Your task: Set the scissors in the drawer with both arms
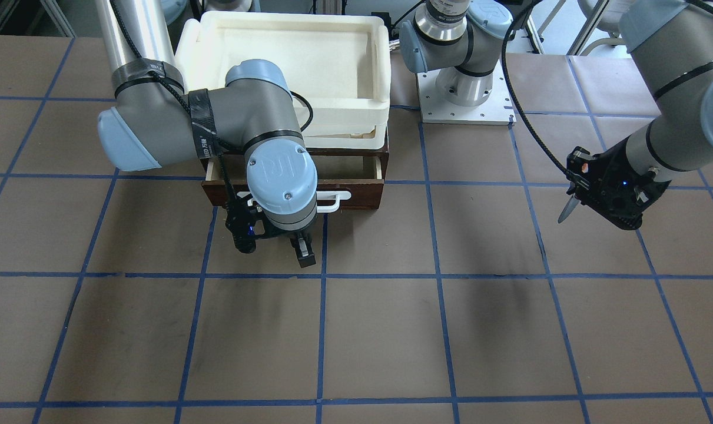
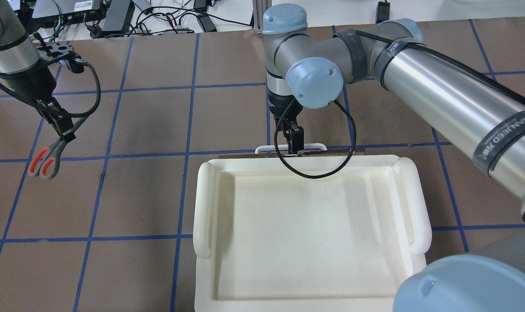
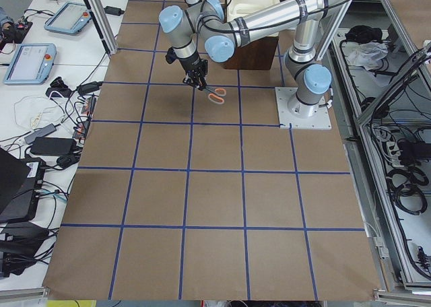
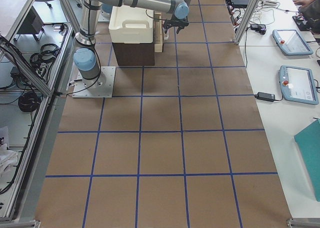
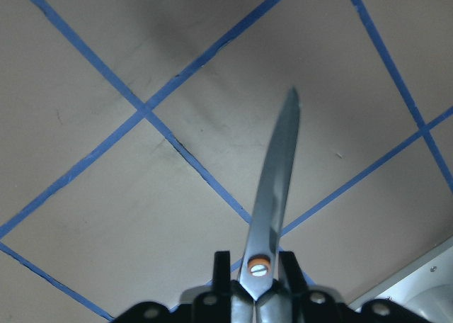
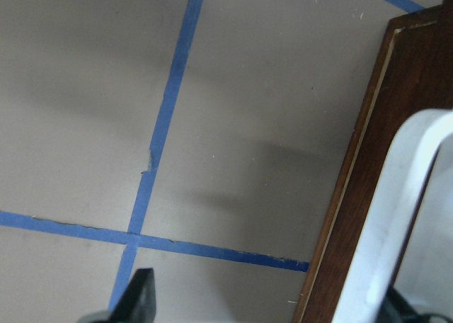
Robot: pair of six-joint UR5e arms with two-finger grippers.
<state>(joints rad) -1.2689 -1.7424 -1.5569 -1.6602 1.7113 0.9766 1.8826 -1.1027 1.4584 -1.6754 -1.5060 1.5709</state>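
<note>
My left gripper (image 2: 59,129) is shut on the scissors (image 2: 43,162) near the pivot and holds them above the table, grey-orange handles hanging out. The left wrist view shows the closed blades (image 5: 276,188) pointing away from the gripper (image 5: 258,284). In the front view the blade tip (image 1: 568,209) sticks out of the left gripper (image 1: 579,184). The dark-brown drawer (image 1: 362,191) stands partly open, pale interior (image 1: 347,168) showing. My right gripper (image 1: 300,250) is open with one finger behind its white bar handle (image 1: 334,200). In the right wrist view the handle (image 6: 393,224) lies beside the right-hand finger.
A white rectangular tray (image 2: 203,208) sits on top of the drawer's cabinet and hides most of the drawer from overhead. The left arm's base plate (image 1: 465,109) stands beside the cabinet. The brown table top (image 1: 391,330) carries blue tape grid lines.
</note>
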